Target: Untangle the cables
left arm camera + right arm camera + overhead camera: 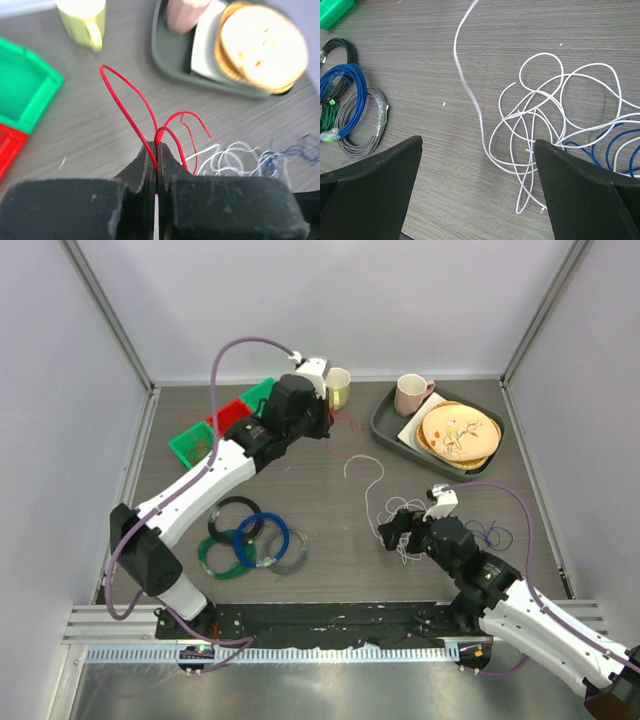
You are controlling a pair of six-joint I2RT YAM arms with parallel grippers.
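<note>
Left gripper (156, 152), clamped on the red cable (126, 112) held up near the far edge of the tabletop (300, 490); right gripper (479, 145), jaws wide apart and empty above the white-and-blue tangle (555, 115) by the right edge; risk: pulling red may tighten the unpinned tangle, or the thin strand may slip

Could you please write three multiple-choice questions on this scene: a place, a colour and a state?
1. The pink mug stands: A inside the grey tray; B outside it, upright; C outside it, tipped over.
2. The thin wire pinched by the left gripper is: A white; B blue; C red.
3. The right gripper, at the white wire tangle, is: A shut on it; B open above it; C shut, empty.
Answers: 1 A, it sits in the tray's far corner; 2 C, red loops rise from the closed jaws; 3 B, its fingers stand wide apart over the tangle.
</note>
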